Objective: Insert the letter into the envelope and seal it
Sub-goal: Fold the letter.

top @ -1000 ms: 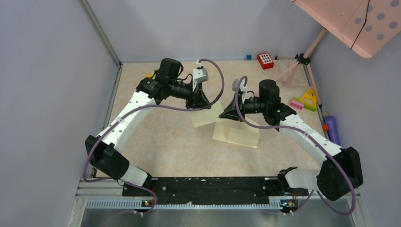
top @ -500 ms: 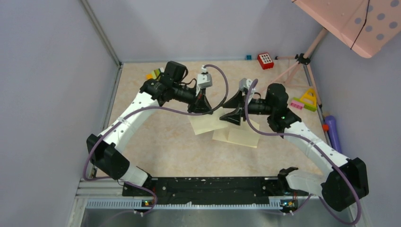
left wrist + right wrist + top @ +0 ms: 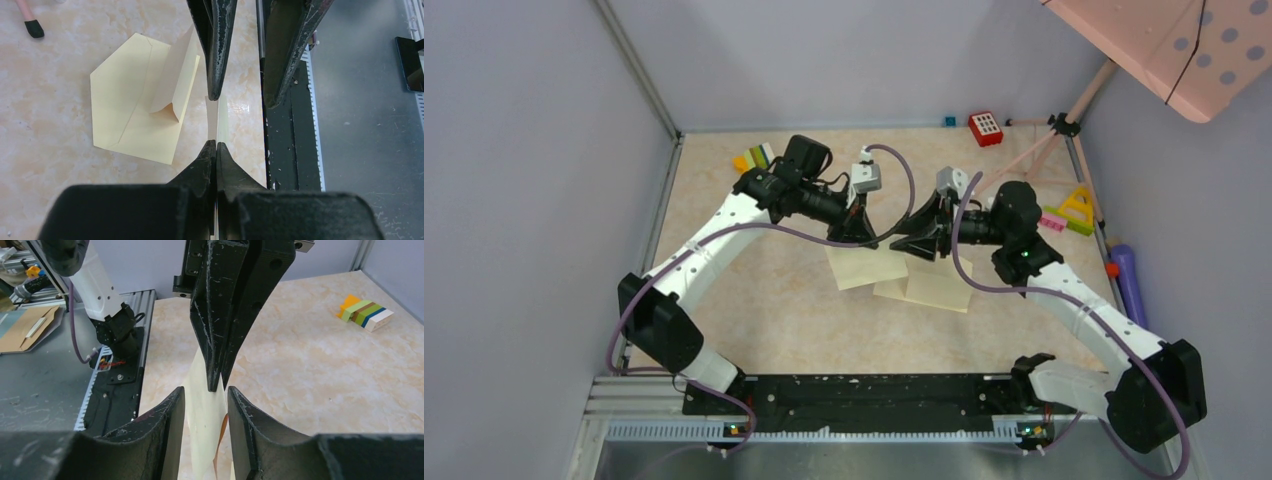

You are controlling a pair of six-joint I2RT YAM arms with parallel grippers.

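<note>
At mid-table, left gripper (image 3: 856, 232): was fully closed, pinching the upper edge of a pale sheet (image 3: 202, 415) that hung below it.
Right gripper (image 3: 921, 240): stood partly open, nose to nose with the left gripper. Its fingers (image 3: 165, 425) flanked the hanging sheet, one on each side. Contact with the paper could not be determined.
Envelope (image 3: 127, 107): lay flat on the table (image 3: 764, 290), just beside the held sheet, with its pointed flap open and spread flat. Neither gripper touched it.
Tan folded sheet (image 3: 175, 70): rested on the envelope, one panel standing up from its face.
Identity of pale sheet: could not be determined.
</note>
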